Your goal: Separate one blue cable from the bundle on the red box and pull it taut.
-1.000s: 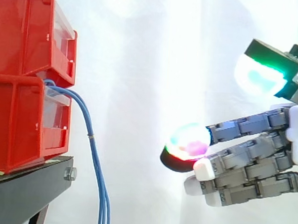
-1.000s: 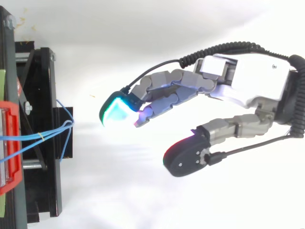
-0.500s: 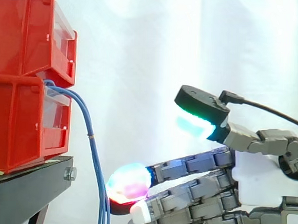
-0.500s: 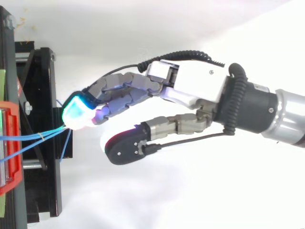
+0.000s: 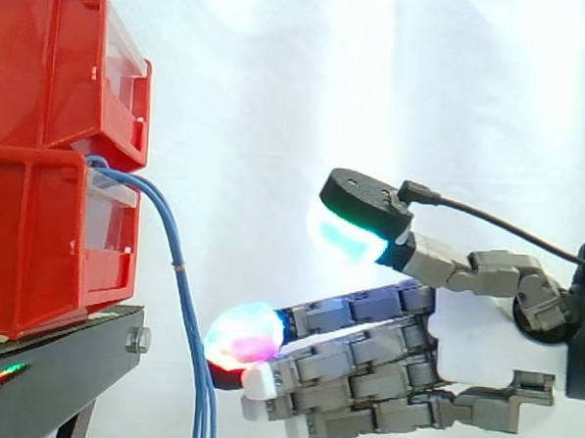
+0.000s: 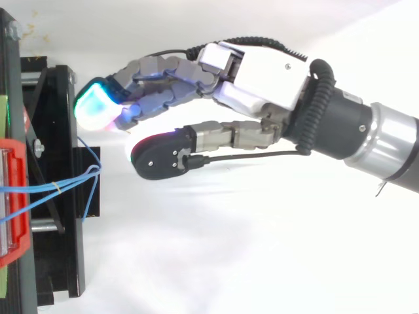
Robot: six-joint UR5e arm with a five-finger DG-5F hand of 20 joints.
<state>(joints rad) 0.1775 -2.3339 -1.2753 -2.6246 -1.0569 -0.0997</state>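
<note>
Fingers (image 5: 364, 360) of my hand (image 5: 483, 337) lie nearly straight and close together at the lower right of the side view. The thumb (image 5: 356, 222) is lifted apart above them, and the open gap holds nothing, ready to take one strand. The bundle of thin blue cables (image 5: 188, 317) hangs slack from the lower red plastic bin (image 5: 37, 235) at the left edge, past the black metal stand (image 5: 59, 364). My glowing fingertips (image 5: 242, 334) sit just beside it. From above they lie nearer the frame's top than the cables (image 6: 65, 185), so I judge I am not yet lined up.
</note>
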